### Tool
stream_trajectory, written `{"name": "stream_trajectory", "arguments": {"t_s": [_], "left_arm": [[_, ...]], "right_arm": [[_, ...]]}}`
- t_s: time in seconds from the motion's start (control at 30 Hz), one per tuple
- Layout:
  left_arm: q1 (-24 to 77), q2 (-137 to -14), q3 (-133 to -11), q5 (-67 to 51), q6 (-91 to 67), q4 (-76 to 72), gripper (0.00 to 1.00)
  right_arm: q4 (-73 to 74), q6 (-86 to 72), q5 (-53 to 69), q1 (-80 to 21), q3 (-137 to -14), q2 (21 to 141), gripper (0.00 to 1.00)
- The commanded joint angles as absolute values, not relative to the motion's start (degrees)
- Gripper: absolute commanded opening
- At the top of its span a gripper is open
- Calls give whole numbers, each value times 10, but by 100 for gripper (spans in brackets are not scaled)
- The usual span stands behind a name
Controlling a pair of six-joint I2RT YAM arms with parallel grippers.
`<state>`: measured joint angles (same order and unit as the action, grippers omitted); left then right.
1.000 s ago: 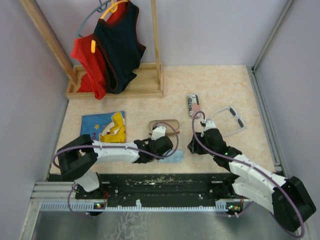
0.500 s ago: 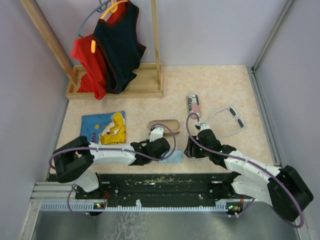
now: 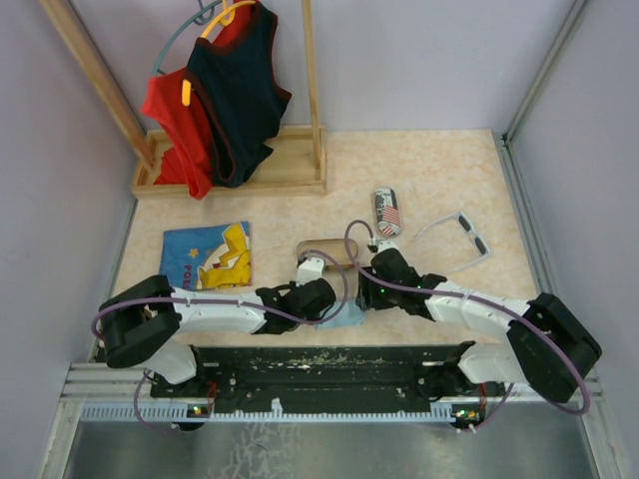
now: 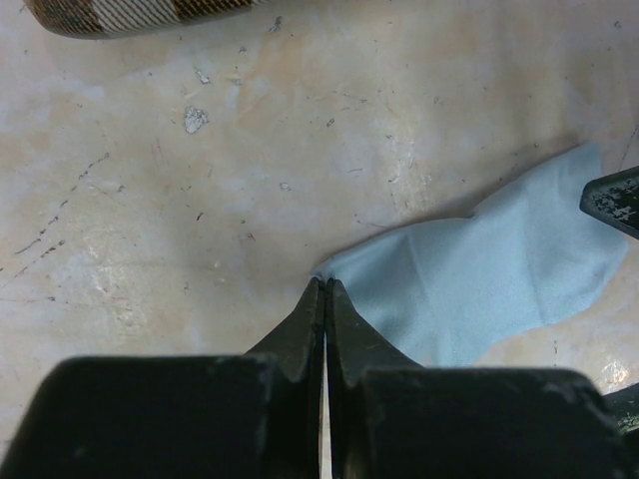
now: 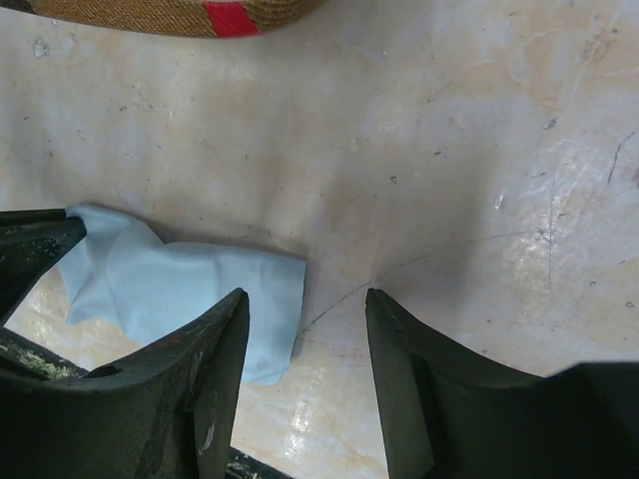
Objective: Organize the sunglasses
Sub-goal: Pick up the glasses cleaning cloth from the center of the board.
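The white-grey sunglasses (image 3: 460,238) lie open on the table at the right, away from both grippers. A light-blue cloth (image 3: 348,317) (image 4: 479,289) (image 5: 180,284) lies near the front edge. My left gripper (image 3: 329,307) (image 4: 325,283) is shut, its tips pinching the cloth's left corner. Facing it from the right is my right gripper (image 3: 365,299) (image 5: 305,309), open, with its left finger (image 5: 200,349) over the cloth's right edge and its right finger over bare table.
A plaid case (image 3: 327,249) (image 4: 150,12) (image 5: 170,15) lies just behind the cloth. A flag-print case (image 3: 386,212) is further back. A blue and yellow item (image 3: 210,254) lies at the left, and a wooden rack (image 3: 240,175) with hanging shirts stands at the back.
My right gripper has swung left from beside the sunglasses to the cloth. My left gripper has closed on the cloth's corner.
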<state>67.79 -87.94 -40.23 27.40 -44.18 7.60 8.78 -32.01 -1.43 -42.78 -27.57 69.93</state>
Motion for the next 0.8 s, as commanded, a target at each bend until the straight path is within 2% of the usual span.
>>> {"name": "stream_trajectory", "arguments": {"t_s": [0.0, 0.77], "left_arm": [[681, -879, -385, 253, -447, 94, 1], [683, -860, -378, 255, -439, 84, 1]], "right_arm": [[96, -301, -16, -439, -320, 721, 50], [202, -301, -79, -501, -389, 824, 46]]}}
